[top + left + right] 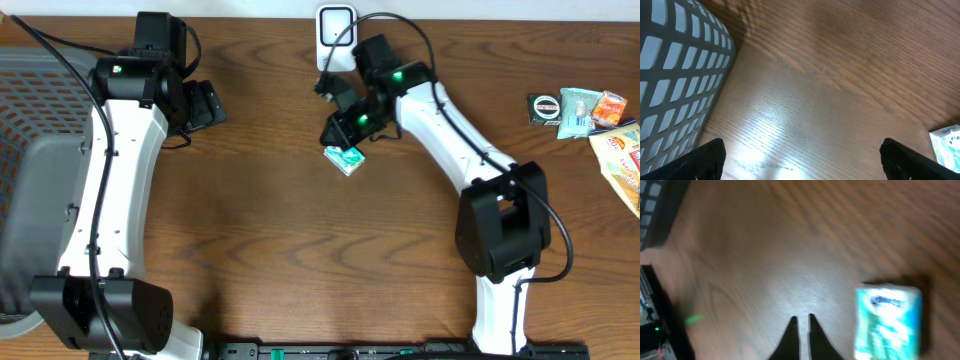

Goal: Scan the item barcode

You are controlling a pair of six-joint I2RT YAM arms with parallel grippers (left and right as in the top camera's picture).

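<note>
The item, a small teal-and-white packet [345, 158], lies flat on the wooden table near the middle. In the right wrist view the packet [888, 322] is blurred and sits to the right of my right gripper [801, 319]. That gripper's fingers are almost together with only a thin slit and nothing between them. Overhead, the right gripper [335, 128] hovers just behind the packet. A white scanner [334, 30] stands at the table's back edge. My left gripper [205, 105] is wide open and empty [802, 162], with the packet's corner [946, 145] at its far right.
A grey slotted basket [30, 130] fills the left side and stands close to the left gripper [675, 75]. Several snack packets [580, 110] lie at the right edge. A cable runs from the right gripper's wrist over the right arm.
</note>
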